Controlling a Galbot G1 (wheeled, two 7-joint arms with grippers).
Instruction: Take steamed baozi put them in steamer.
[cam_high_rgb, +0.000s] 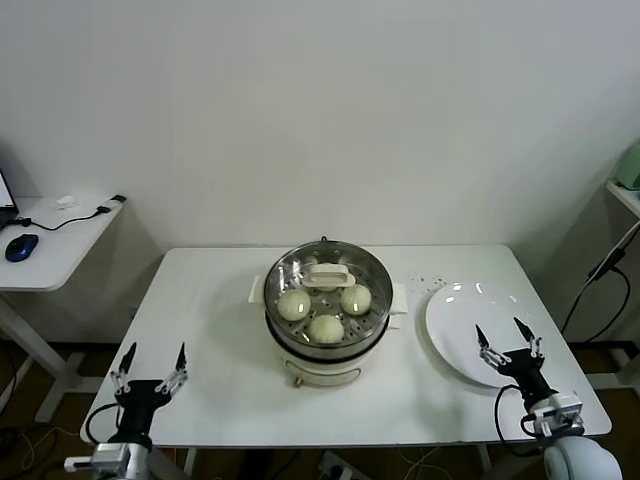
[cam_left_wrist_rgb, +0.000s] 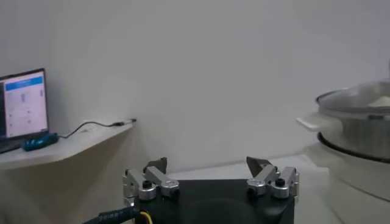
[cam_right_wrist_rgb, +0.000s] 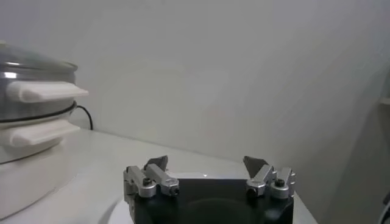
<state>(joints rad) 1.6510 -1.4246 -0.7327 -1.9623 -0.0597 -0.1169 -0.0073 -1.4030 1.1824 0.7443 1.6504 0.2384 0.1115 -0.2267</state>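
Three baozi (cam_high_rgb: 325, 326) show in the lidded steamer (cam_high_rgb: 285, 322) mid-table — loading looks finished. Left gripper (cam_high_rgb: 152, 362) at the front-left corner, right gripper (cam_high_rgb: 505, 340) over the plate (cam_high_rgb: 455, 305) — both open, empty.

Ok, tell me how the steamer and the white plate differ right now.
The steamer is a deep steel pot on a white base; the plate is flat and white. The steamer holds baozi under a glass lid; the plate is bare. The steamer sits mid-table, the plate nearer the open right gripper. Both are round and rest on the white table.
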